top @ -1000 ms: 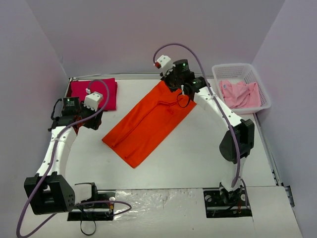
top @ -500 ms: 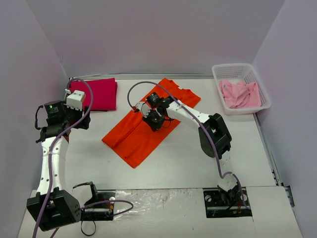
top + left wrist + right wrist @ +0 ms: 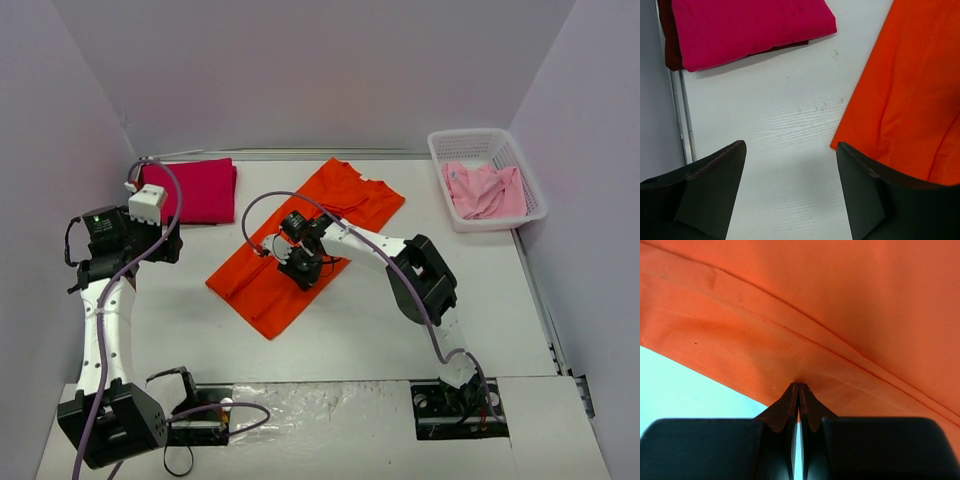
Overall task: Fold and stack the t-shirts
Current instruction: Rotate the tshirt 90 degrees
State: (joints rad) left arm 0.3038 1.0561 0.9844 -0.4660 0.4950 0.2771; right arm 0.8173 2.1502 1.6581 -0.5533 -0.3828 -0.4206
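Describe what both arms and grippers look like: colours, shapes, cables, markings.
Both the left arm and right arm have white links, black joint housings and a looping mauve cable. A green light glows on the left one's joint. The left gripper and right gripper have matte black, wedge-shaped fingers.

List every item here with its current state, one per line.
orange t-shirt: folded lengthwise into a long strip, lying diagonally on the table
magenta t-shirt: folded flat, far left corner
pale pink t-shirt: crumpled inside the basket
basket: upright, holding the pink shirt
left fingers: open, empty, above the table
right fingers: shut, tips against the orange cloth; a pinch cannot be confirmed
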